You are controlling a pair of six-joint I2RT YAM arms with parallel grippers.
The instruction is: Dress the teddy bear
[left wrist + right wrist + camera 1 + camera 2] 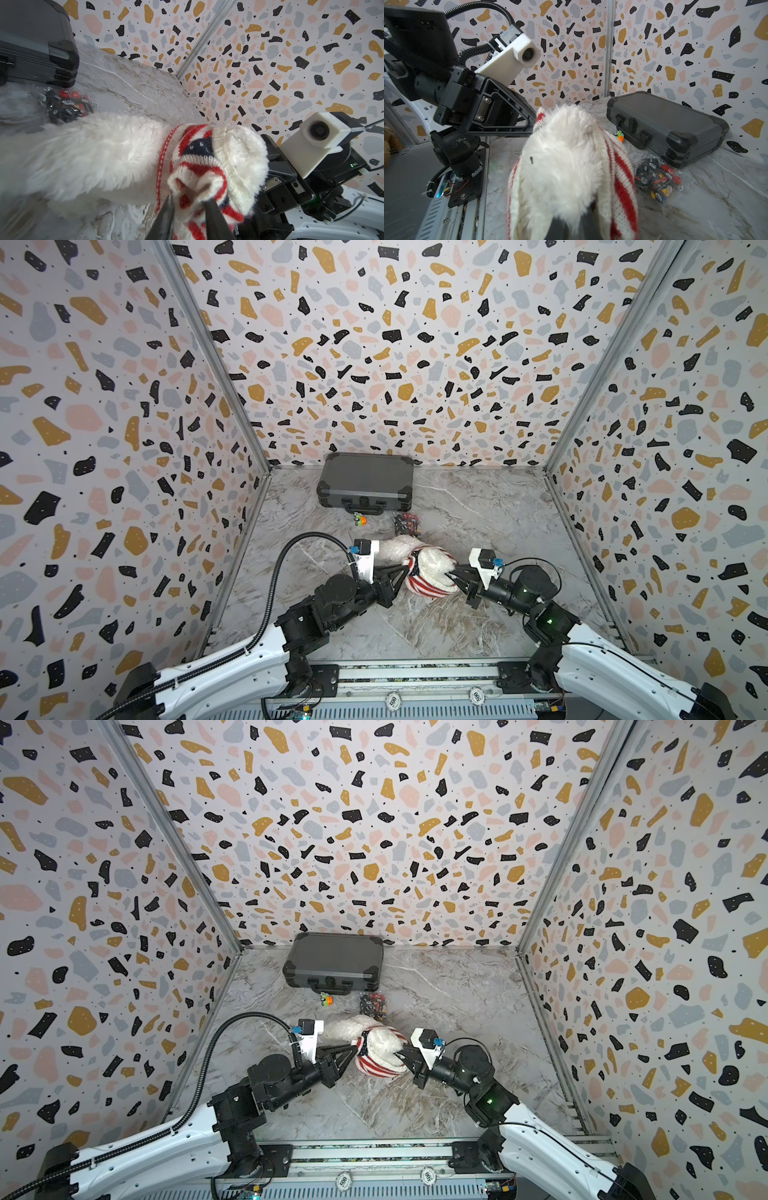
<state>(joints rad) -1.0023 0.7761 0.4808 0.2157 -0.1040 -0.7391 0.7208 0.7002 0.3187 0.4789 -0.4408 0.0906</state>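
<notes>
A: In both top views, where do we find the teddy bear [392,549]?

B: Held up above the marble table [478,510], near the front, between our two arms. Its long axis runs from a bare furry end at the far left, toward the grey case [365,481], down to the near end wrapped in the striped sweater [419,589]. Our left gripper [409,568] meets the knit from the left and our right gripper [451,572] meets the fur from the right. Both touch, so neither is nearer.

A: And the left wrist view?

B: On our left gripper [189,204], the jaws stand either side of a bunched cuff of the sweater [197,162] and are still closing on it. Beyond the red-edged hem the bare fur [93,155] stretches away from us. We judge the knit must be drawn that way, along the body.

A: The right wrist view?

B: Our right gripper [575,222] is closed on white fur close to the camera, with the knit draped around it. We cannot tell which part of the bear that is.

A: What stands in our way?

B: The bag of small bricks [407,524] lies just beside the bare end, with a small orange-and-green toy [359,519] near it and the case behind. We judge the bear could nudge the bag if we push it farther back.
</notes>
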